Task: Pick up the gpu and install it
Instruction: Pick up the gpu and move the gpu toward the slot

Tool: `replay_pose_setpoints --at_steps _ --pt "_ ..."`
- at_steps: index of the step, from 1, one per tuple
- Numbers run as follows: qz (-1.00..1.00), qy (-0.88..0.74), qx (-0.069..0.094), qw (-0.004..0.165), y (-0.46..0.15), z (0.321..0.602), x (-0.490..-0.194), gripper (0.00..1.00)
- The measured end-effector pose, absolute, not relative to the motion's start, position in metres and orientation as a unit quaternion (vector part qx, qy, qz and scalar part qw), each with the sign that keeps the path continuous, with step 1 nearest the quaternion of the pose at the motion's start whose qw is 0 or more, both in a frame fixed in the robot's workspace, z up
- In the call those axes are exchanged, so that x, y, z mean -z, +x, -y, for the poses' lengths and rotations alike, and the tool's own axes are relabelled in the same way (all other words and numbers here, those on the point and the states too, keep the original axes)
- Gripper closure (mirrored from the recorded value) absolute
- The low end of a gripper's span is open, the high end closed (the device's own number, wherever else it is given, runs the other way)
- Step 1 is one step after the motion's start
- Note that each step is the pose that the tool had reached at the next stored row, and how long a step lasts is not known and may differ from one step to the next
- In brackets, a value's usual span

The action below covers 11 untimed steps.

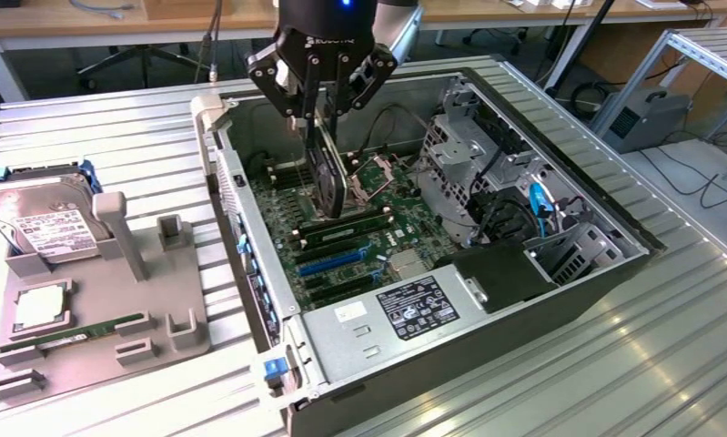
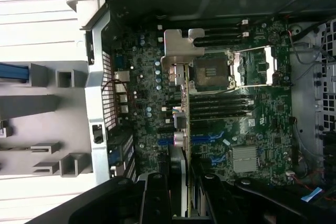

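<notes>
gpu (image 1: 329,177) top edge hidden inside gripper (image 1: 322,116). Arm (image 1: 338,14) cut off by exterior view's upper edge. Whether gpu bottom edge touches motherboard (image 1: 394,208): cannot tell. Hard drive (image 1: 45,229) label print too small to read.

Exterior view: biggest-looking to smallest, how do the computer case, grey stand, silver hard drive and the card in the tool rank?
1. Open dark metal computer case
2. Grey plastic parts stand
3. Boxy silver hard drive with white label
4. Thin gpu card with black cooler, in the tool, seen nearly edge-on
</notes>
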<state>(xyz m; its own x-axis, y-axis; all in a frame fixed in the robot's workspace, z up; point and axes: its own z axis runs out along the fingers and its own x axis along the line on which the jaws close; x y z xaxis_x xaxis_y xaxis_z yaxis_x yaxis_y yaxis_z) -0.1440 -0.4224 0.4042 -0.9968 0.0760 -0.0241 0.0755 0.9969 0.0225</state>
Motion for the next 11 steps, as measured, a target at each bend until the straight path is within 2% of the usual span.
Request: replay_pose_setpoints --at_steps 11 --pt "-0.999 0.038 -0.011 0.012 -0.129 0.422 -0.398 0.73"
